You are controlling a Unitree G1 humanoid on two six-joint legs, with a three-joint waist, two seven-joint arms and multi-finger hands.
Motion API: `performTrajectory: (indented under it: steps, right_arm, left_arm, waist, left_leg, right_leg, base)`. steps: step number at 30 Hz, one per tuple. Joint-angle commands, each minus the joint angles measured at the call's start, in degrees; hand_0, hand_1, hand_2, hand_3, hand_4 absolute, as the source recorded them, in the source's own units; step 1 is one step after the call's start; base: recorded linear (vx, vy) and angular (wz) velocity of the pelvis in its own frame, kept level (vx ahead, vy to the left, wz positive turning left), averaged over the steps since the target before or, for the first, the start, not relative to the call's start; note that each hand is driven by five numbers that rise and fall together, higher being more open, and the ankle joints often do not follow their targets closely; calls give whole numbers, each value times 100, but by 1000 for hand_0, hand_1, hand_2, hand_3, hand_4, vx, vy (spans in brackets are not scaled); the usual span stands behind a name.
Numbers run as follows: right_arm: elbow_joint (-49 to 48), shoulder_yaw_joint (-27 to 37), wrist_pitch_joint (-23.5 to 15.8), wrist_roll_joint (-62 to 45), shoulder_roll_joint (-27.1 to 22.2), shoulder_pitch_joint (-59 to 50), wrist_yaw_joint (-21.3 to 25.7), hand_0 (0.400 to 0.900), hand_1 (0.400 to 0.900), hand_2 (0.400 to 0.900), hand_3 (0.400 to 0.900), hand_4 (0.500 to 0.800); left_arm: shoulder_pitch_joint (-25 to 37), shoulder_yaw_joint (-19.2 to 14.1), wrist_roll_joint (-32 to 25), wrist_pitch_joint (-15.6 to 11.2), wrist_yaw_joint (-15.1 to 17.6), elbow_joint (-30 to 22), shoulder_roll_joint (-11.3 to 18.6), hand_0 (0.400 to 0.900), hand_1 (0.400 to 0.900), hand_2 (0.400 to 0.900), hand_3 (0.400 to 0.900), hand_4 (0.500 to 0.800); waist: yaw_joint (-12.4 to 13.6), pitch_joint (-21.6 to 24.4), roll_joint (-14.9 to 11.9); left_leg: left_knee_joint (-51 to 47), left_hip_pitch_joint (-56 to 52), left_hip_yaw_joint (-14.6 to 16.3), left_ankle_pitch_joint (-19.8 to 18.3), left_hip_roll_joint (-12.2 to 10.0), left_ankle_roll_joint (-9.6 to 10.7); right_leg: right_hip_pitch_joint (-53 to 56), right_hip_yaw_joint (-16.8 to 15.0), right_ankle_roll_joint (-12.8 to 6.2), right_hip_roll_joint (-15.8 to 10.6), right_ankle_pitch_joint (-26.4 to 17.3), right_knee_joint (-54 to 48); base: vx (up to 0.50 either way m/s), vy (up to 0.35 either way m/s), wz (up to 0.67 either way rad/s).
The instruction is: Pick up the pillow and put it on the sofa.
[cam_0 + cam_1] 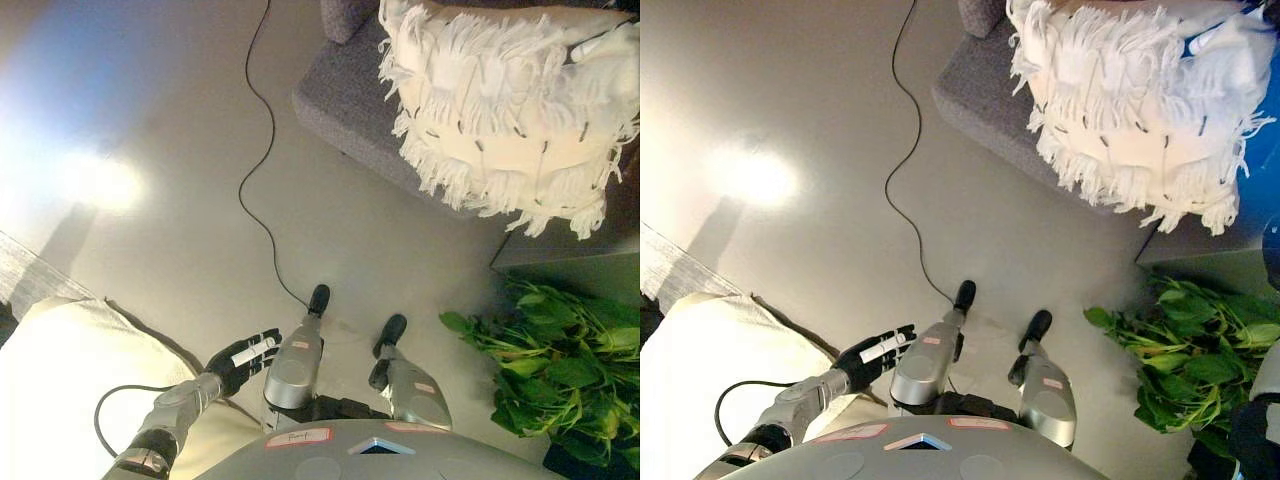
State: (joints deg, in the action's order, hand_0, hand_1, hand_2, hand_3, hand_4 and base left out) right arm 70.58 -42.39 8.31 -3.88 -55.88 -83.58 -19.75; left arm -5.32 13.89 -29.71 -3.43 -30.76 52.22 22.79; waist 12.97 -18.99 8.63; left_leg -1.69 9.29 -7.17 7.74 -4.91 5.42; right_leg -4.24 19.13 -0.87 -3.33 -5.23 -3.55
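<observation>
My right hand held the fringed pillow (500, 110) over the grey sofa, overhanging its edge; I judged it might slide off. My left hand (243, 360) hung open, empty; right hand partly seen.

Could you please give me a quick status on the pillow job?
Left hand open, low, holding nothing. Right hand hard to make out at the upper right edge. Fringed pillow in the right hand, over the grey sofa. Green plant beside the sofa.
</observation>
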Motion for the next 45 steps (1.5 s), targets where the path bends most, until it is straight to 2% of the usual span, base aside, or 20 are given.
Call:
performTrajectory:
  steps: [1,8,15,18,22,30,36,41,45]
  right_arm:
    - [-28,-502,-31,199,-331,-1173,475,900,900,900,900,800]
    - [41,-685,-86,298,-575,-1352,715,900,900,900,900,800]
    - [141,-710,401,199,-611,-1466,1731,900,900,900,900,800]
    - [149,-708,560,177,-651,-1453,1835,900,900,900,900,800]
    - [177,-727,666,90,-754,-1433,1755,900,900,900,900,800]
    - [212,-828,614,121,-968,-1360,1321,900,900,900,900,800]
    - [304,-740,714,184,-1029,-1139,975,900,900,900,900,800]
    - [306,-105,773,-99,-1151,-246,783,900,900,900,900,800]
    - [-70,1356,289,-649,-1052,1771,423,900,900,900,900,800]
  left_arm:
    - [-139,243,-385,-151,-232,-243,420,900,900,900,900,800]
    - [-258,177,-402,-109,-393,-209,435,900,900,900,900,800]
    - [-248,239,-307,-119,-442,35,335,900,900,900,900,800]
    - [-226,275,-253,-94,-420,107,288,900,900,900,900,800]
    - [-218,289,-194,-105,-377,224,235,900,900,900,900,800]
    - [-155,305,22,7,-328,491,95,900,900,900,900,800]
    - [-150,316,152,-1,-226,702,-39,900,900,900,900,800]
    - [-53,272,233,65,-210,913,-98,900,900,900,900,800]
    - [33,173,328,35,-123,1193,-163,900,900,900,900,800]
  waist:
    - [121,214,-91]
    - [96,347,-111]
    - [70,445,-238]
    - [40,540,-319]
    - [-9,695,-472]
    - [-128,1081,-726]
    - [-209,1286,-796]
    - [-338,1375,-849]
    - [-542,1424,-900]
  left_leg:
    - [278,225,142,189,-406,360]
    - [312,122,119,276,-445,393]
    - [354,27,87,262,-450,395]
    - [365,20,105,223,-427,382]
    - [333,-85,196,99,-403,372]
    - [331,-289,407,-105,-335,378]
    - [254,-507,561,-248,-323,386]
    - [102,-710,696,-471,-274,347]
    - [-17,-899,845,-645,-251,294]
  right_leg:
    - [-331,-112,28,-106,1253,1315]
    - [-195,-158,50,-70,1292,1244]
    - [-24,-227,42,-49,1269,1131]
    - [34,-262,15,-66,1214,1042]
    - [213,-312,-32,-104,1128,837]
    - [535,-368,-148,-224,935,424]
    - [687,-384,-221,-281,796,161]
    - [774,-424,-283,-323,725,40]
    - [827,-480,-337,-341,681,-4]
  base:
    - [32,31,-8]
    - [42,12,-5]
    - [21,7,-2]
    - [32,35,-7]
    - [42,27,-10]
    - [50,32,-9]
    - [50,25,-10]
    - [7,23,-7]
    - [-14,25,-10]
